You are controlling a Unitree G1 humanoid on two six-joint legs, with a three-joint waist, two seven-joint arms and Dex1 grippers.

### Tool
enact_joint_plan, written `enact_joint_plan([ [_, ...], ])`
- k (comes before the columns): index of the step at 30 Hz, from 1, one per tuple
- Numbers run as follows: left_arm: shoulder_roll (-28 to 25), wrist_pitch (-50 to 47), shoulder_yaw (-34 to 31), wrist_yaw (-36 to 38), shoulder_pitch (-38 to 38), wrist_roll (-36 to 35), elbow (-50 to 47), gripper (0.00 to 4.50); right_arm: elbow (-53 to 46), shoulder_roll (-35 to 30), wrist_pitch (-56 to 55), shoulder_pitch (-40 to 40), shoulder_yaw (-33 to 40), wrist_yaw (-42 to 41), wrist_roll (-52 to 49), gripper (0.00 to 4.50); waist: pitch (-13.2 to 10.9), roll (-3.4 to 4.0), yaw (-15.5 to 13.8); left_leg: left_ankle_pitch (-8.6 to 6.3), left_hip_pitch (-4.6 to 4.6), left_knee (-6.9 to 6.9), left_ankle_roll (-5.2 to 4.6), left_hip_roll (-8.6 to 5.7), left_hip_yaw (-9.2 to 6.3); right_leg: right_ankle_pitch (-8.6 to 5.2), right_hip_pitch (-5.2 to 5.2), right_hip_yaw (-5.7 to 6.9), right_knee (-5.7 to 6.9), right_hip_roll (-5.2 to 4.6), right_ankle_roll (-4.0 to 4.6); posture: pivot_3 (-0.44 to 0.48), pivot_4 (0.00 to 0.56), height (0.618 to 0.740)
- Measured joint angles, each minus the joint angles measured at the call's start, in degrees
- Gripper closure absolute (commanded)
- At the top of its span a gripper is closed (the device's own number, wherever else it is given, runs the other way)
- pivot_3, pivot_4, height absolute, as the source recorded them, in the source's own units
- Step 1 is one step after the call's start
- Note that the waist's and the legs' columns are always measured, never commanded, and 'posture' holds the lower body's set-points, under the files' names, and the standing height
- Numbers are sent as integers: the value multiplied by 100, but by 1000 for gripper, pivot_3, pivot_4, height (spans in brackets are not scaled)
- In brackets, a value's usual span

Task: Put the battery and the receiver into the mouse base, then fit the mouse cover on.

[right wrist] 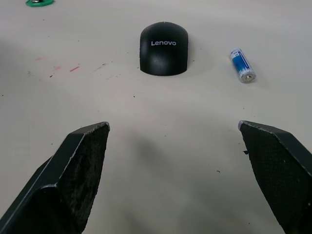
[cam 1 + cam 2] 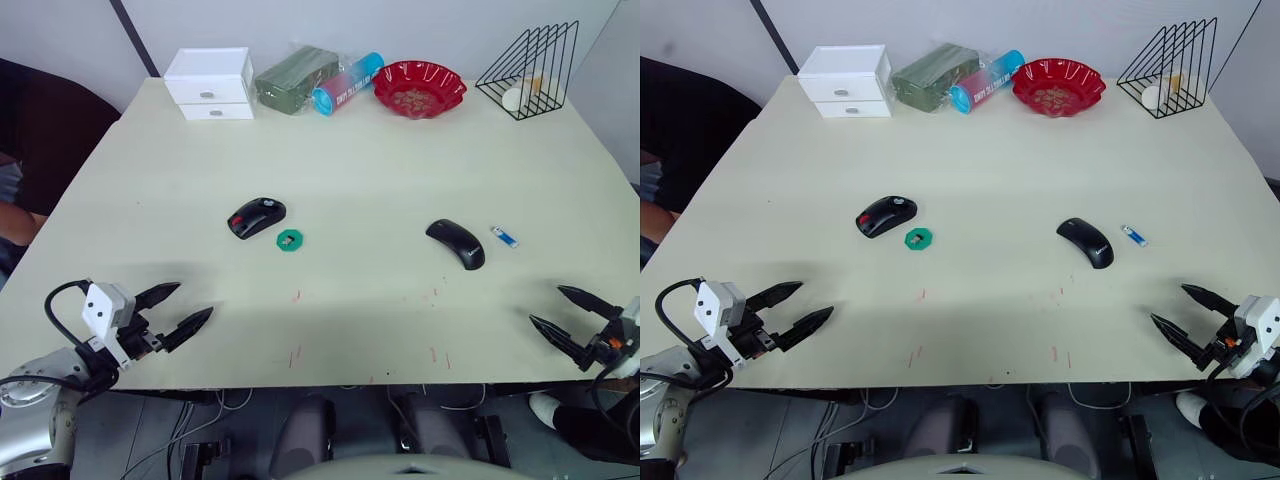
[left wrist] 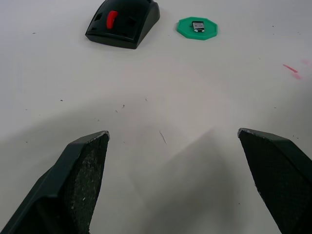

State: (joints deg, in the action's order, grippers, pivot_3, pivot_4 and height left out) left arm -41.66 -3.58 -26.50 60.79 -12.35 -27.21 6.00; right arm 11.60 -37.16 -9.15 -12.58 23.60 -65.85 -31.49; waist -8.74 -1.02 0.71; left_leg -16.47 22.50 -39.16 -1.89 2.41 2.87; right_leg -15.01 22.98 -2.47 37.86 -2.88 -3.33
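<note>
Centrally, receiver (image 3: 198, 26) in green disc (image 3: 197, 28), mouse base (image 2: 256, 216) beside, both grippers (image 2: 175, 312) (image 2: 565, 315) wide open, empty.

On the pale surface (image 2: 350, 150) the mouse base (image 2: 256, 217) lies left of centre with a green disc (image 2: 289, 241) just beside it on the near right, while the mouse cover (image 2: 456, 243) lies to the right with the battery (image 2: 505, 236) just beside it. The left claw (image 2: 177, 310) and the right claw (image 2: 565, 313) hover spread wide at the near corners, empty. Along the far edge stand a white drawer box (image 2: 209, 83), a red bowl (image 2: 419, 88) and a wire rack (image 2: 531, 70).

Mouse base (image 2: 256, 216) left; mouse cover (image 2: 456, 243), battery (image 2: 505, 236) right.
</note>
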Motion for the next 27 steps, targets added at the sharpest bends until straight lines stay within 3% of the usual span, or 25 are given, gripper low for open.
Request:
enact_joint_plan([
  [19, 5, 17, -8, -131, -197, -4, -210, 0, 71, 0, -149, 154, -2, -112, 128, 38, 0, 0, 1, 0, -1, 0, 0, 0, 1, 0, 0, 0, 0, 0, 0, 0, 150, 740],
  [27, -173, -18, 14, -77, 414, 3, 42, 0, -268, 35, -70, 131, -39, -365, -63, 38, 0, 0, -7, 0, 1, 0, 0, -5, -4, 10, 0, 5, 2, 3, -18, 0, 150, 740],
])
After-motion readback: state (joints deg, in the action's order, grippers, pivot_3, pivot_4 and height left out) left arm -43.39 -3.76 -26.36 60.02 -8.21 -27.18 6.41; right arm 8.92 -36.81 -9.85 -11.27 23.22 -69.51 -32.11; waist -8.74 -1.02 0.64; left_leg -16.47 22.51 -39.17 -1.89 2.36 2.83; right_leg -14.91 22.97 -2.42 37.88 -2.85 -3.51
